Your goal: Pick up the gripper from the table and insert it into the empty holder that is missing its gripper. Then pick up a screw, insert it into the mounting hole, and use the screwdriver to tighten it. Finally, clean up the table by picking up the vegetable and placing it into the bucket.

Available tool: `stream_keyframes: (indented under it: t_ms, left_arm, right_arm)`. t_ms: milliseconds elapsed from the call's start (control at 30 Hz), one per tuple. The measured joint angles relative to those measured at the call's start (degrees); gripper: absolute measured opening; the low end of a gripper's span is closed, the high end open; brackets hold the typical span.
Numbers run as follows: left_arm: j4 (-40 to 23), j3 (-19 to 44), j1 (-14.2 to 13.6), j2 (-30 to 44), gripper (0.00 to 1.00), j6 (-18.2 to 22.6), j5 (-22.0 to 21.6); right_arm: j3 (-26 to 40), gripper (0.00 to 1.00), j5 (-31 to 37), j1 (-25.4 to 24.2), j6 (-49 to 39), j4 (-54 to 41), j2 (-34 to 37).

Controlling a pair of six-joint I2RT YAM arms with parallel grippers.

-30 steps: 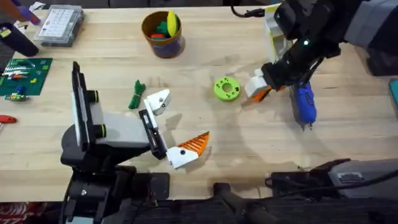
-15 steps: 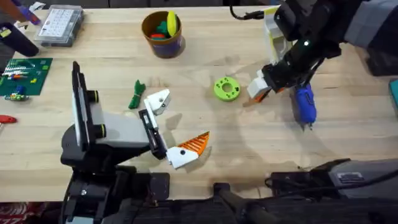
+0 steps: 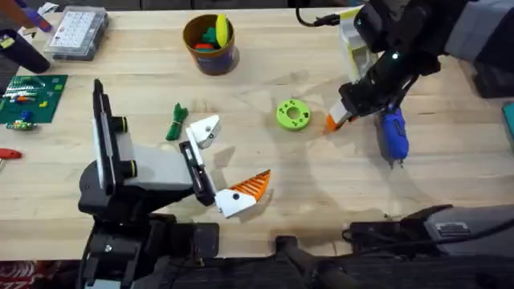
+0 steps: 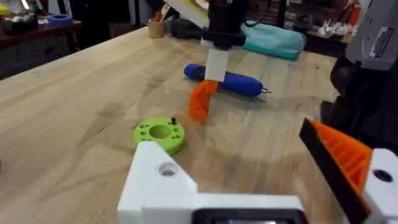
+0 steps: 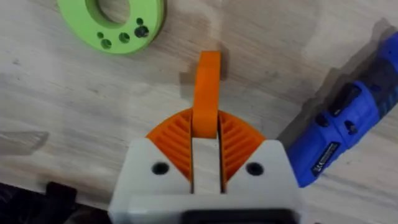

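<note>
From overhead, my right gripper [image 3: 341, 117] is hanging over the table between the green ring-shaped disc [image 3: 293, 114] and the blue screwdriver [image 3: 393, 134], its fingers pinching the small orange wedge gripper [image 3: 333, 122]. The screwdriver is lying flat just beside it. My left gripper [image 3: 221, 164] is held up at the near left, fingers spread wide with nothing between them: the bare white holder [image 3: 204, 130] on one side, the ribbed orange-and-white finger [image 3: 245, 193] on the other. The dark green vegetable [image 3: 176, 121] is lying just beside the holder, and the bucket [image 3: 210, 44], toy foods inside, is sitting near the far edge.

Through my left wrist camera, the holder [image 4: 163, 180] is showing its mounting hole, and beyond it the orange wedge [image 4: 201, 99] is hanging point-down near the wood, in front of the screwdriver [image 4: 227, 79].

Through my right wrist camera, my ribbed orange pads [image 5: 177, 137] are clamping the wedge [image 5: 206, 93], with the green disc [image 5: 113, 23] and screwdriver [image 5: 339, 134] to either side
</note>
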Motion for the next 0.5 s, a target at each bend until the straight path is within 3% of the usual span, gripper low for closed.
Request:
stream_keyframes:
  t_ms: [133,500]
  left_arm:
    - [0.0,0.0,0.0,0.0,0.990,0.0,0.0]
    - [0.0,0.0,0.0,0.0,0.990,0.0,0.0]
  right_arm:
    - [0.0,0.018,0.2,0.0,-0.1,0.1,-0.1]
    - [0.0,0.012,0.2,0.0,-0.2,0.2,-0.1]
